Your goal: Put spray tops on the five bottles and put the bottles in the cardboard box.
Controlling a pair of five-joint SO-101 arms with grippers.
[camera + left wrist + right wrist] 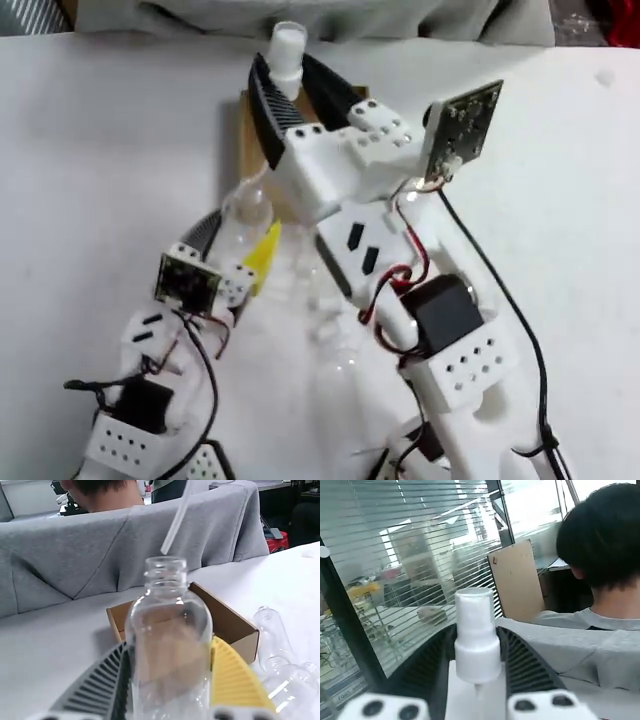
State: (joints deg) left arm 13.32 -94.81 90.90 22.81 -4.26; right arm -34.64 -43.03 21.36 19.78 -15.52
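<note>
Bottle point(167, 645) upright, pinched by left fingers point(235, 680); right fingers point(525, 660) pinch spray top point(476, 640), tube point(175, 520) slanting down.

Partly legible text: a label starting "FOOT"

An office, judging by the slatted window blinds point(415, 540), black-framed glass partition point(347, 630) and white worktable point(100, 150).

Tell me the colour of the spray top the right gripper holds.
White. The spray top shows best in the right wrist view.
</note>
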